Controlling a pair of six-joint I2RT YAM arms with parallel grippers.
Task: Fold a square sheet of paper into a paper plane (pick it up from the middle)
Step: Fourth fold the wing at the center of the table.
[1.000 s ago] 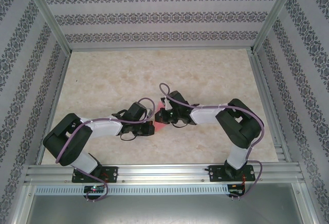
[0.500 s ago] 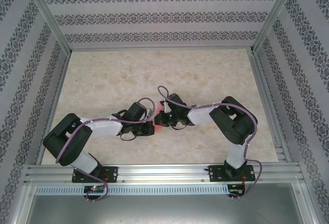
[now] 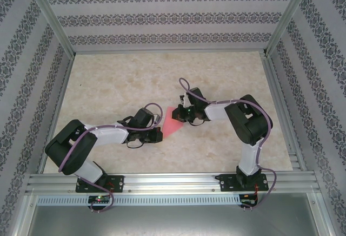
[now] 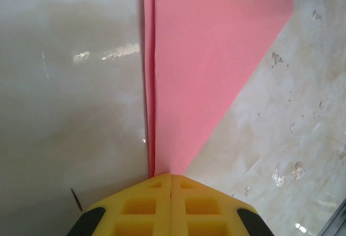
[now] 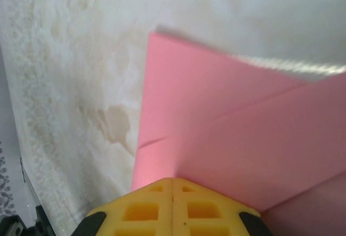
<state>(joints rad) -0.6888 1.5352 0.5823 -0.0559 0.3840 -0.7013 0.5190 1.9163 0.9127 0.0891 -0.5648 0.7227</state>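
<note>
Both clenched: left tool (image 4: 171, 177) pinches the narrow tip of the paper plane (image 4: 211, 52), right tool (image 5: 173, 182) its opposite, wider end. The plane spans between them, low over the counter (image 3: 119, 84), near centre. Whether it rests on the surface is unclear. Likely step: setting the crease. Tension evenly, keep the layers aligned, don't twist. The thin tip could tear.

Beige marbled tabletop (image 3: 119, 79), patterned wallpaper walls (image 3: 162, 19), aluminium frame rail (image 3: 173, 182)

Pale beige marbled tabletop (image 3: 108, 79), glossy in patches.
A folded, pointed salmon-pink paper shape (image 3: 173, 126) is near its middle; contact with the surface unclear.
</note>
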